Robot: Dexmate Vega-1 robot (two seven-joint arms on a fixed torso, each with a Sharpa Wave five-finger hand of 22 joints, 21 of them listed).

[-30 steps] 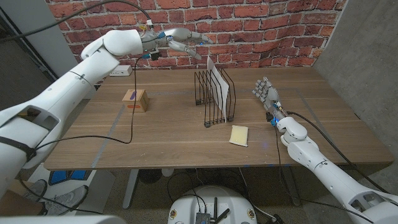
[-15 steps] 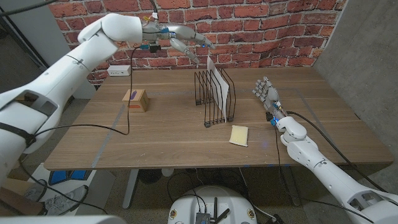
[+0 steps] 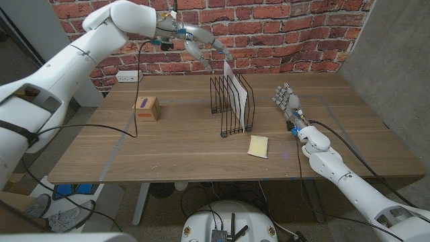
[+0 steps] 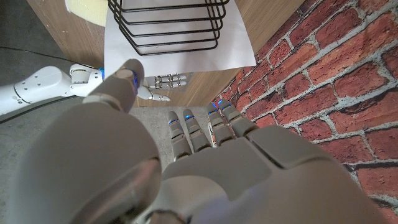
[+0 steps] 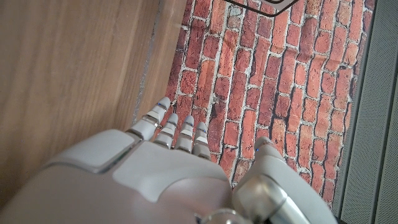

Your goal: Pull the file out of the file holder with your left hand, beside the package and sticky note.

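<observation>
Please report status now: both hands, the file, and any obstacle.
Left hand open above file, not touching. Right hand open, idle. File in holder. No obstacle.

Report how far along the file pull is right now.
Done: the left hand is raised above and behind the file holder, fingers apart, holding nothing. In hand: the reach toward the white file; no contact visible. Left: gripping the file, which stands in the holder, and pulling it out. The right hand waits beside the holder; package and sticky note lie untouched.
</observation>
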